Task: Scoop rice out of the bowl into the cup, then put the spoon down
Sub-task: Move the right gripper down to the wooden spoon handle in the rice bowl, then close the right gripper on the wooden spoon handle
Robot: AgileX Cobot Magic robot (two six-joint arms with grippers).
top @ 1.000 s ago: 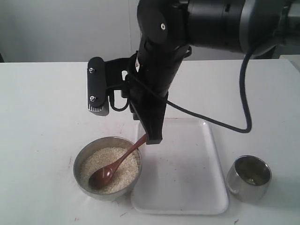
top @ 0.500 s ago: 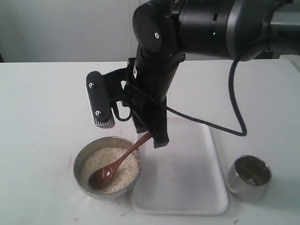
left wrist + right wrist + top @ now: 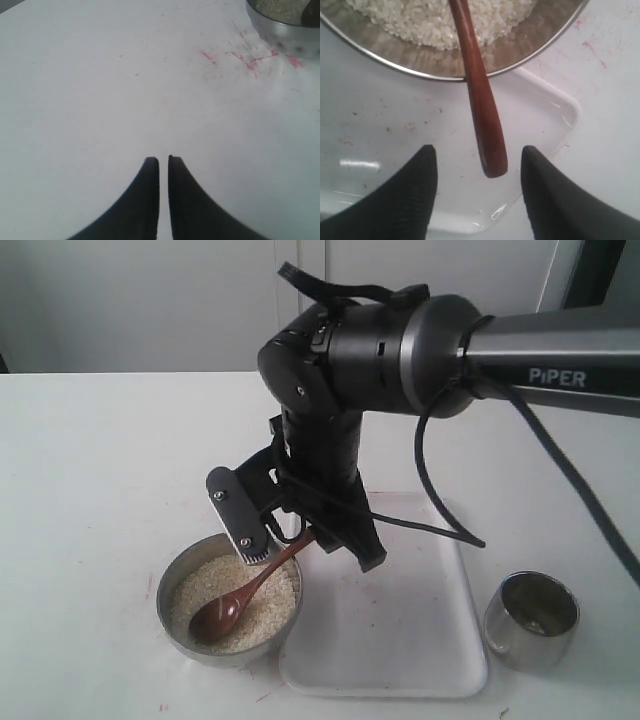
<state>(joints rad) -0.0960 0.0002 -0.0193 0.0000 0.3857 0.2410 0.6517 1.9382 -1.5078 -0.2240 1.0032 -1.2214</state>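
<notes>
The metal bowl [image 3: 172, 585] holds the rice [image 3: 205, 580] at the front left. The wooden spoon [image 3: 255, 585] lies with its scoop in the rice and its handle leaning over the bowl's rim toward the tray. My right gripper [image 3: 335, 545] hangs at the handle's end. In the right wrist view the gripper [image 3: 478, 148] is open, and the end of the spoon [image 3: 482, 110] lies between the fingers without touching either. The bowl [image 3: 530, 55] and rice [image 3: 415, 20] lie just beyond. The steel cup [image 3: 532, 618] stands at the front right. My left gripper [image 3: 163, 159] is slightly open above bare table.
A white tray [image 3: 400, 625] lies between bowl and cup, under the right gripper; it also shows as the tray [image 3: 380, 125] in the right wrist view. The bowl's [image 3: 285, 25] edge shows in the left wrist view, beside red marks [image 3: 250, 57] on the table.
The right arm has tilted over and dropped lower, its wrist camera swinging down toward the bowl's rim. The spoon and bowl have stayed in place.
</notes>
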